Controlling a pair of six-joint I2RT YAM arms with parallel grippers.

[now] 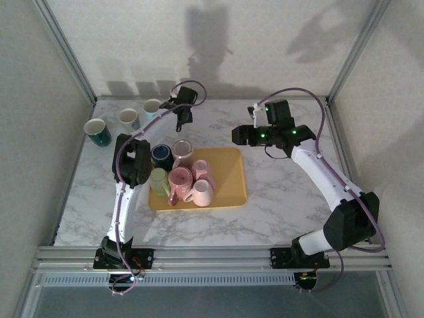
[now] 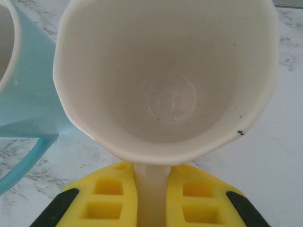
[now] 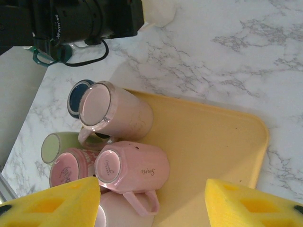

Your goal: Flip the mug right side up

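Now, the left gripper (image 2: 151, 191) is pressed together on the handle of the mug (image 2: 170, 94), a white one. The pale handle is pinched between the yellow fingers (image 2: 106, 201). In the left wrist view the mug's mouth faces the camera and its round bottom shows inside, so it is mouth up. Whether it rests on the table (image 2: 279, 156) or hangs just above it, I cannot tell. A blue mug (image 2: 28, 94) stands just beside it on the left, also mouth up.

From above, the left gripper (image 1: 177, 109) is at the far left part of the table (image 1: 285, 192), next to a row of upright mugs that ends with a teal mug (image 1: 97, 131).

The right gripper (image 3: 151, 196) hangs above the tray (image 3: 213, 142) with its fingers spread and nothing between them. From above it (image 1: 240, 134) sits past the tray's (image 1: 228, 179) far right corner. On the tray's left half lies a cluster of mugs, among them a pink mug (image 3: 135, 168) upside down with its base toward the camera.
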